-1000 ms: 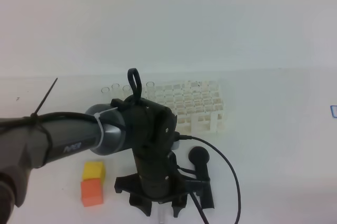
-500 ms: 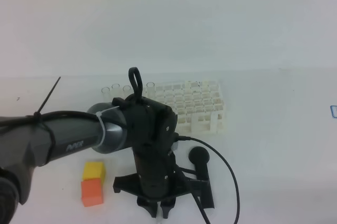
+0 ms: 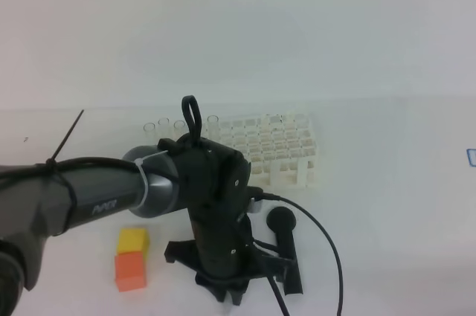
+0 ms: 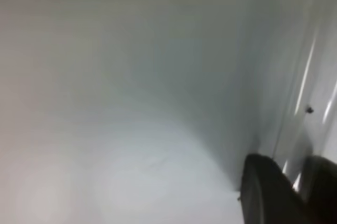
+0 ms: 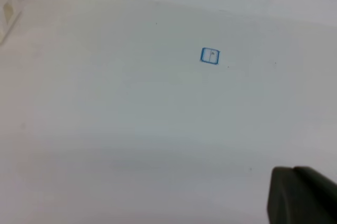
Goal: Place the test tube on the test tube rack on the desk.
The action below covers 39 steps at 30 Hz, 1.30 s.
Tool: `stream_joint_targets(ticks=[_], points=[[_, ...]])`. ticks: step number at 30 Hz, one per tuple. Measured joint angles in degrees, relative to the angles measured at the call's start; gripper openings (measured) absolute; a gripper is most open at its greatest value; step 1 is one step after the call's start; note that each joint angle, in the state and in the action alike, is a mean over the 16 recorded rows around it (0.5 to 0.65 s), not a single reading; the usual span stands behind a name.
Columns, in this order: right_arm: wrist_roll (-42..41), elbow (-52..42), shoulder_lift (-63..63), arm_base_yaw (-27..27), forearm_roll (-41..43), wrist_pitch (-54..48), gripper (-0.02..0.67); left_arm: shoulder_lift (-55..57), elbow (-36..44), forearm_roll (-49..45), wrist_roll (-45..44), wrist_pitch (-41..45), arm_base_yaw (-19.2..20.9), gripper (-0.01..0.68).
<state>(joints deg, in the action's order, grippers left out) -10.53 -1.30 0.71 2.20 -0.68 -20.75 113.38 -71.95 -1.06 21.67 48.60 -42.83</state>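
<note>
Clear test tube [image 4: 295, 182] blurred between jaws.

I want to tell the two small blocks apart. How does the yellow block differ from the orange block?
The yellow block is yellow and lies farther from the camera; the orange block is orange and lies nearer. The orange block shows more of its front face and looks slightly larger. Both are small cubes, one behind the other and apparently touching, on the desk left of the arm.

The test tube rack [image 3: 274, 149] stands at the back of the worktop [image 3: 387, 182] — two blocks [image 3: 131, 259] front left, the round-headed tool [image 3: 285, 245] just before the rack.
</note>
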Motion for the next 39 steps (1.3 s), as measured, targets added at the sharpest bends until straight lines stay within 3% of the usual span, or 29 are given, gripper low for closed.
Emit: stream_joint_targets(ticks=[13, 26, 32, 39], points=[[0.0, 0.0, 0.0, 0.0, 0.0, 0.0, -0.001, -7.9, 0.8, -7.6, -10.4, -15.1, 0.0, 0.111], [-0.2, 0.0, 0.0, 0.0, 0.2, 0.0, -0.001, -18.5, 3.1, 5.0, -23.9, -26.5, 0.1, 0.111], [-0.9, 0.0, 0.0, 0.0, 1.8, 0.6, -0.001, -26.7, 10.6, 8.4, -26.0, -33.6, 0.3, 0.104], [0.2, -0.2, 0.0, 0.0, -2.1, 5.2, -0.001, -39.5, 26.0, 9.0, -25.0, -46.0, 0.5, 0.097]])
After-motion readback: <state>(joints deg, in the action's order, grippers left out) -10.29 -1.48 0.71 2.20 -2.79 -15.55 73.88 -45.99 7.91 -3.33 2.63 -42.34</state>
